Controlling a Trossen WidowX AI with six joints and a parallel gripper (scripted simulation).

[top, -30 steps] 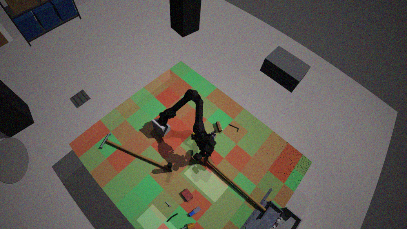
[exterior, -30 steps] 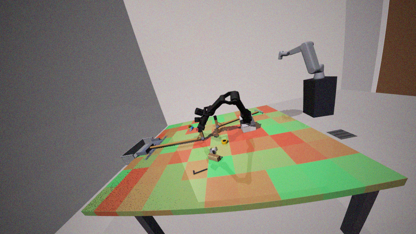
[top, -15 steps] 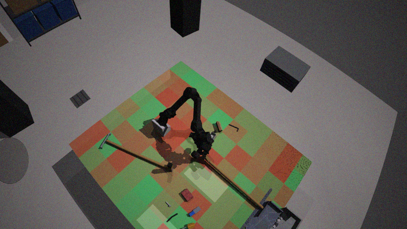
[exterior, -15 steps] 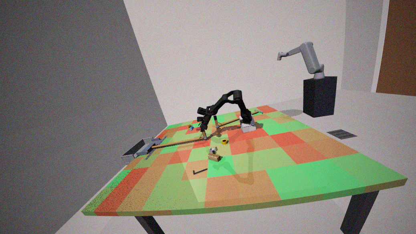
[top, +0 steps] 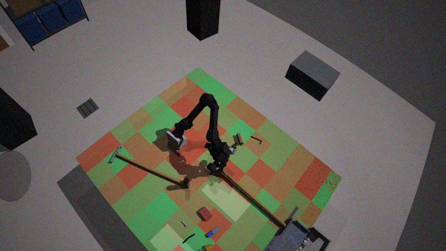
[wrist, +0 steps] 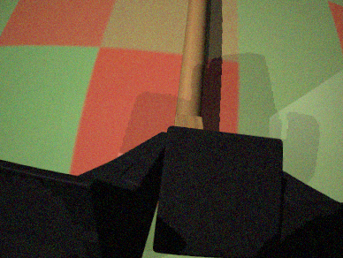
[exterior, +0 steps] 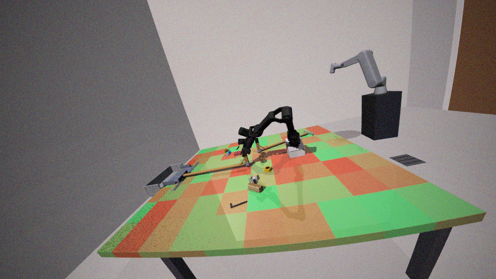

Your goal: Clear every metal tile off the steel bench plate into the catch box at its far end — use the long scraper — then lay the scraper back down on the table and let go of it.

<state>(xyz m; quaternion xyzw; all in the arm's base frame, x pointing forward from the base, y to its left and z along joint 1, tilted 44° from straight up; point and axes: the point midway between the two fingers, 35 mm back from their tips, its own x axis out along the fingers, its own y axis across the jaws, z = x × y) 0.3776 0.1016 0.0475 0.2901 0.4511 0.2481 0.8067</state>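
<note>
Clamping the near end of the long scraper (top: 249, 194), the gripper (top: 217, 167) pinches its round wooden handle, which shows as a plain tan pole in the wrist view (wrist: 194, 46), running straight away from the dark fingers over red, tan and green squares of the table (exterior: 346, 208). From the gripper the pole lies low across the table toward the steel bench plate (top: 288, 238), where its grey blade (top: 292, 215) stands crosswise at the plate's near edge. Beyond the plate sits the dark catch box (top: 318, 238), with small pale pieces showing inside, too small to tell apart. A second long-handled tool (top: 146, 168) lies on the other side of the gripper, well apart from the scraper.
</note>
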